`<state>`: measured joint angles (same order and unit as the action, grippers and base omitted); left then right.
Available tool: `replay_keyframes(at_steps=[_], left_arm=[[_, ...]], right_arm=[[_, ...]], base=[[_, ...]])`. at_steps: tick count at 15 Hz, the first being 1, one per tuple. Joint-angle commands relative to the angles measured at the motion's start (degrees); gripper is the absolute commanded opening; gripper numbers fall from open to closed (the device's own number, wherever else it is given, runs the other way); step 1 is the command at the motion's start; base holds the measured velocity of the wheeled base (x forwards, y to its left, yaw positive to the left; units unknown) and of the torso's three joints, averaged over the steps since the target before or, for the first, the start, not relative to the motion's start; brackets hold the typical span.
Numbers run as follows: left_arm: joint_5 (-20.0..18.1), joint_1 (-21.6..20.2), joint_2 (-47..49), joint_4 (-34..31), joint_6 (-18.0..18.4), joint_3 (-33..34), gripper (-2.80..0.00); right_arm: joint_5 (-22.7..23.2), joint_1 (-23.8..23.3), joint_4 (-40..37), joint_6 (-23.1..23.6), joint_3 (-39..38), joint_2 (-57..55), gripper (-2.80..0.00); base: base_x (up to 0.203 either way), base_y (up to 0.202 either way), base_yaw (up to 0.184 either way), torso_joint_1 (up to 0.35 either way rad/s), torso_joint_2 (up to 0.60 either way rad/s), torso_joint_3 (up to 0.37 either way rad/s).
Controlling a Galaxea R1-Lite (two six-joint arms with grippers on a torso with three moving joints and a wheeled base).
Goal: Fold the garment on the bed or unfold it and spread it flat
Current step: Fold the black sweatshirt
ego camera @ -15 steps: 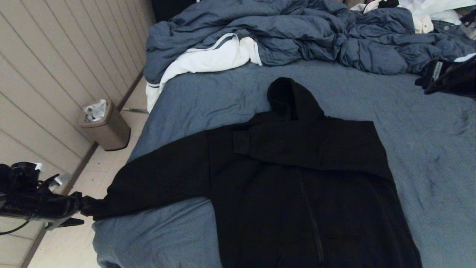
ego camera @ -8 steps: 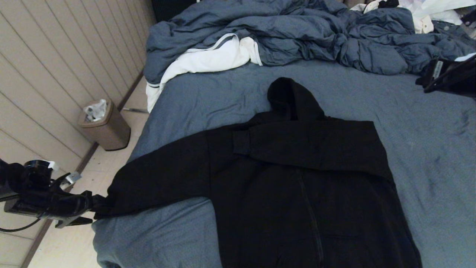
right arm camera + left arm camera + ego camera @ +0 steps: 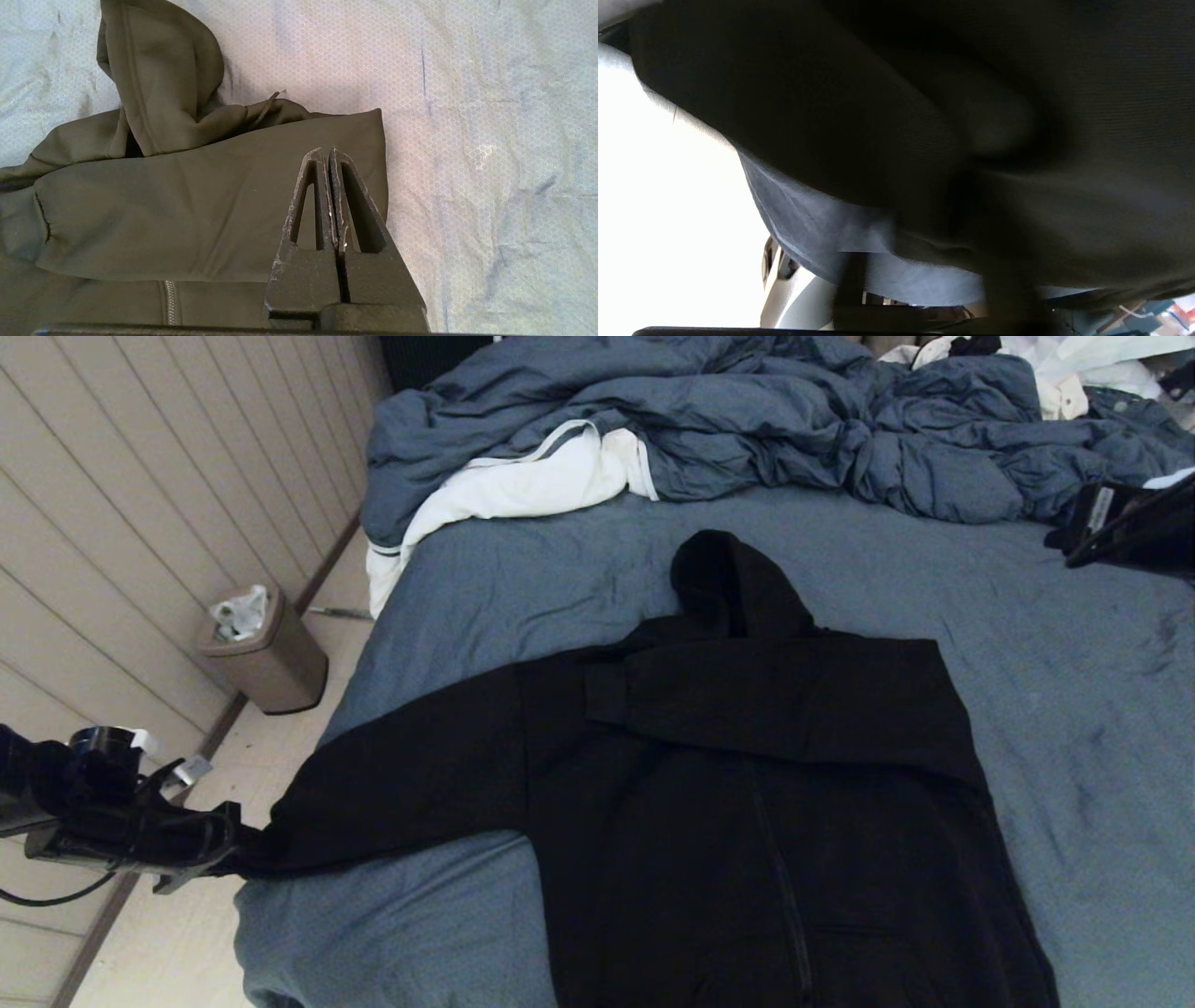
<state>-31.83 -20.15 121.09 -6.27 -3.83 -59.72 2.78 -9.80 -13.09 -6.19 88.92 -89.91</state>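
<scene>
So the garment [image 3: 747, 784] is lying front-up on the bed [image 3: 1074, 709], hood pointing toward the far end where the rumpled duvet [image 3: 747, 420] is piled. One sleeve is already folded across the chest, cuff ending near the middle of the body. The other sleeve is stretched straight out toward the bed's left edge, and that's where the left end effector [image 3: 219, 845] is. It sits right at the corner of the mattress, level with the sheet, and its tip meets the cuff of that outstretched sleeve. From the head camera it looks like it's got the cuff, but everything there is black on black, so I honestly can't tell whether the fingers are pinched on the fabric or just around it. The left wrist camera doesn't help much: it's almost all dark garment [image 3: 924, 116] cloth right up against the lens, with a strip of blue bed [image 3: 808, 224] sheet under it.

The right end effector [image 3: 329, 156] is hovering above the bed off to the hoodie's right, fingers pressed together with nothing in them. In its own camera it sits over the garment [image 3: 187, 205] near the folded sleeve's shoulder edge, not touching the cloth.

There's also a white cloth [image 3: 523, 485] tucked in the duvet, and a small bin [image 3: 266, 653] on the floor by the wall.
</scene>
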Motion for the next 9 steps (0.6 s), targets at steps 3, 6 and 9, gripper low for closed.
replay_keyframes(at_steps=[3, 6, 9], left_arm=[[-0.1, -0.2, -3.3, 0.0, -0.8, -0.1, -2.8], [-0.1, 0.0, -10.1, 0.0, -2.5, -1.1, -2.8], [0.0, 2.5, -16.5, -0.7, -8.5, -5.4, -2.8]], right_arm=[[0.0, -0.2, -1.3, 0.0, -0.1, 0.5, -2.8], [0.1, -0.8, -1.6, -0.1, -0.7, 0.8, -2.8], [0.1, -0.8, -1.6, -1.2, -0.9, 0.8, -2.8]], base=[[0.0, 0.0, 0.0, 0.0, 0.0, 0.0], [0.0, 0.0, 0.0, 0.0, 0.0, 0.0], [0.0, 0.0, 0.0, 0.0, 0.0, 0.0]])
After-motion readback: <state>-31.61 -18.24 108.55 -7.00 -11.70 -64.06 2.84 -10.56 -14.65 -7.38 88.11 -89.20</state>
